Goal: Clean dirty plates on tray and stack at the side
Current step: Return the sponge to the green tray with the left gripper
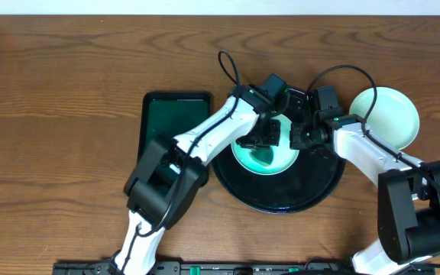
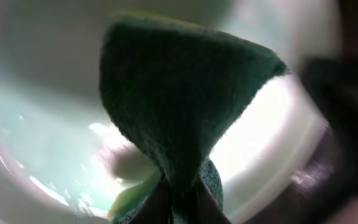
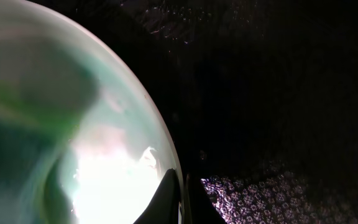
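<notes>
A pale green plate (image 1: 270, 159) lies on the round black tray (image 1: 312, 191). My left gripper (image 1: 260, 140) is over the plate's middle, shut on a dark green scouring pad (image 2: 179, 93). The pad hangs down onto the plate (image 2: 42, 143), just ahead of the left gripper (image 2: 182, 208). My right gripper (image 1: 300, 137) is at the plate's right edge. In the right wrist view the right gripper (image 3: 182, 199) is shut on the plate's rim (image 3: 160, 130), with the tray's black floor (image 3: 278, 93) beside it. A second plate (image 1: 388, 116) sits on the table, right of the tray.
A dark green rectangular tray (image 1: 170, 122) lies left of the black tray, partly under my left arm. Both arms reach in from the table's front edge. Bare wood stretches across the left half of the table.
</notes>
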